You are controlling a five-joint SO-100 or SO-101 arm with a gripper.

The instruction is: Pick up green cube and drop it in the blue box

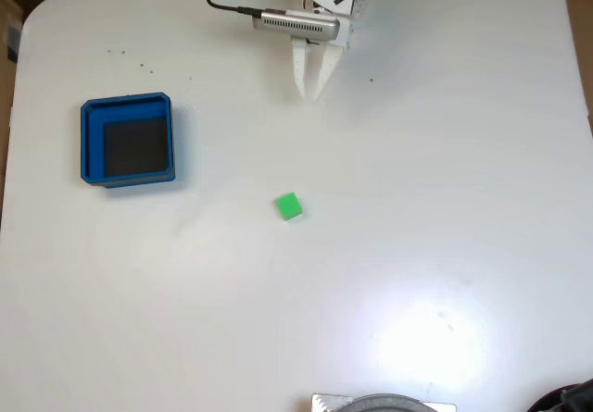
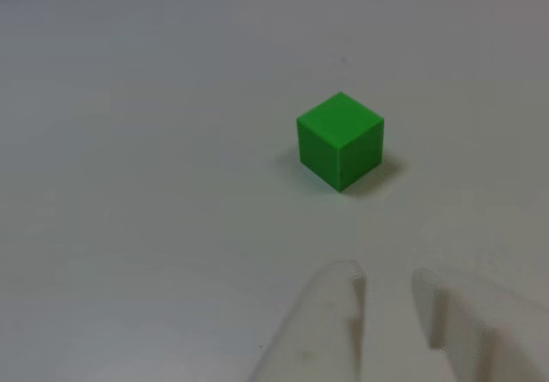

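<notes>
While the green cube point(image 1: 289, 206) sat alone near the middle of the white table point(image 1: 445, 199) in the fixed view, nothing touched it. It stood flat on one face, turned so that a corner edge faced the camera in the other view point(image 2: 340, 142) (a faint shadow lay at its base). The blue box point(image 1: 90, 143) lay well apart from it, toward the left in the fixed view, its dark inner floor bare. Toward the top of that view the gripper point(image 1: 309, 91) hung over the table, its two white fingers pointing down the picture toward the cube and drawn nearly together at the tips, with only a narrow gap between them and nothing held. In the other view the pale, blurred fingertips point(image 2: 334, 313) rose from the bottom edge, short of the cube and apart from it. A black cable point(image 1: 220, 0) ran to the arm's grey housing point(image 1: 296, 25).
</notes>
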